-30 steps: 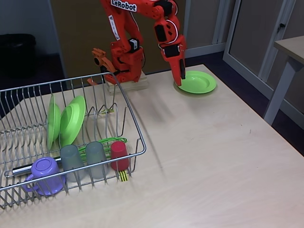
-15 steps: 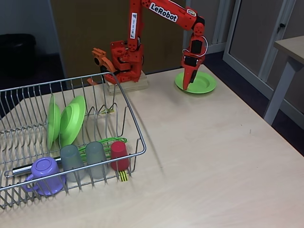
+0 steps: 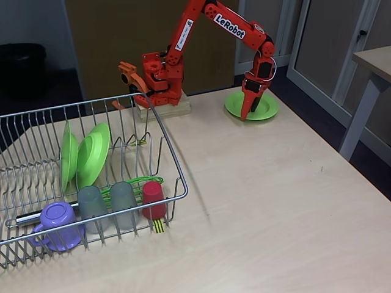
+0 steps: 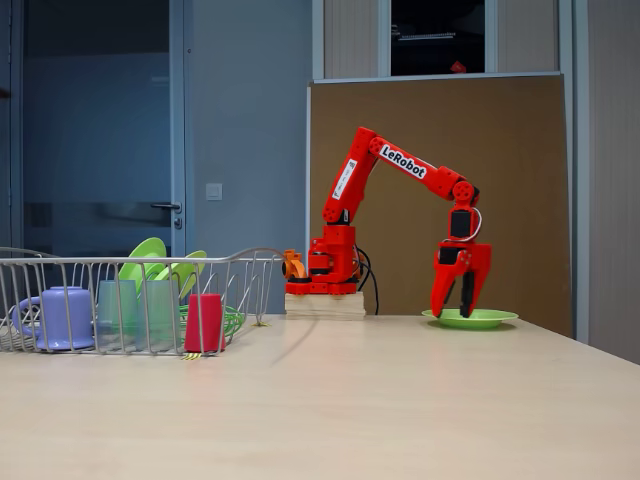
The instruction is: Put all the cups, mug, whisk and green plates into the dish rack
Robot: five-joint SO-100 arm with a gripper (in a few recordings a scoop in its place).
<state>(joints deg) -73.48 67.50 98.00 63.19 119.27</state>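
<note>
One green plate (image 3: pixel 265 107) (image 4: pixel 492 319) lies flat at the far side of the table. My gripper (image 3: pixel 249 112) (image 4: pixel 454 306) points straight down over the plate's left part. It is open, with its tips close to the rim and nothing between them. The dish rack (image 3: pixel 173 160) (image 4: pixel 130 263) holds two green plates (image 3: pixel 69 155) (image 3: pixel 93 152) standing on edge. It also holds two grey cups (image 3: pixel 91 204) (image 3: pixel 123 201), the red cup (image 3: pixel 153 199) (image 4: pixel 205 322) and the purple mug (image 3: pixel 56 223) (image 4: pixel 60 316). The whisk (image 3: pixel 138 182) lies behind the cups.
The arm's base (image 3: pixel 160 79) stands on a wooden block at the table's far edge, between the rack and the flat plate. A brown board stands behind the table. Another table's corner (image 3: pixel 374 61) is at the right.
The arm has stretched out to the right. The gripper moved from the plate's left edge to over the plate and came down closer to it.
</note>
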